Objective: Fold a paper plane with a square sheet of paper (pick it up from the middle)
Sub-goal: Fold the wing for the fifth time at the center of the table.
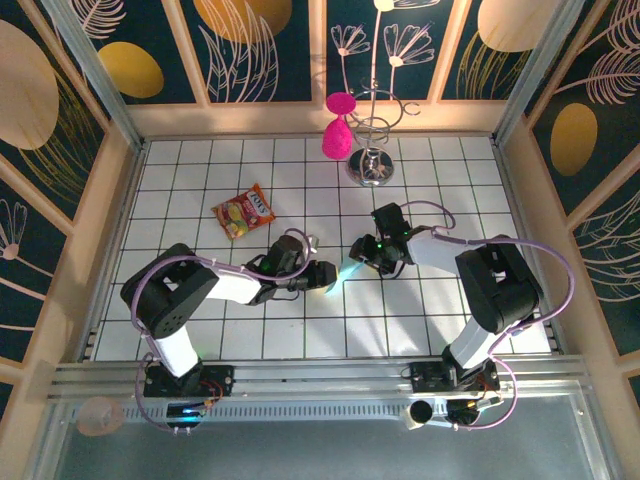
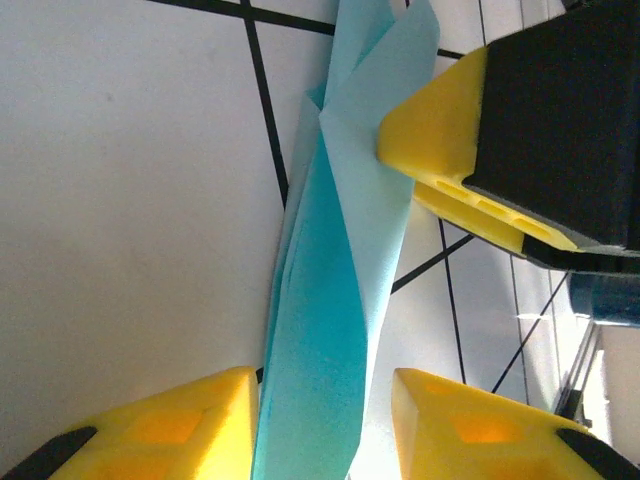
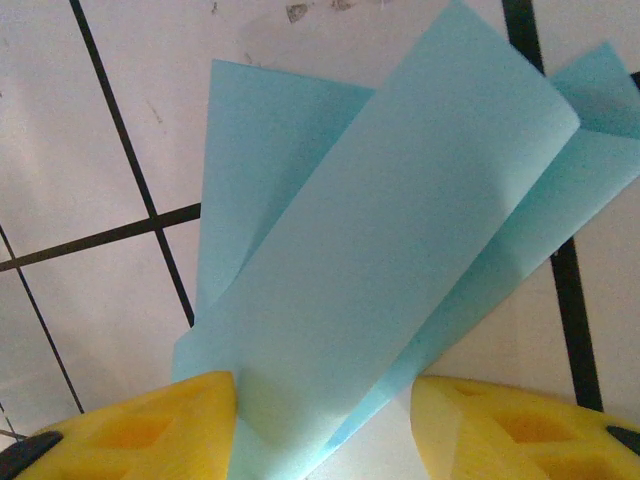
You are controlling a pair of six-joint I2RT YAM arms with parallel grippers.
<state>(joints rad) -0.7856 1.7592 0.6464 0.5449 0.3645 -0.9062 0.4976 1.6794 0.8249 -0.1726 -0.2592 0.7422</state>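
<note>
My left gripper and right gripper meet tip to tip at the middle of the white tiled table, the light-blue sheet of paper between them. In my left wrist view the sheet, folded into a narrow strip, runs up from the bottom edge between my left jaws, which stand apart and loose around it. A yellow right finger touches it at upper right. In my right wrist view the flaps fill my half-spread jaws; whether they pinch, I cannot tell. A snack packet lies well apart, upper left.
</note>
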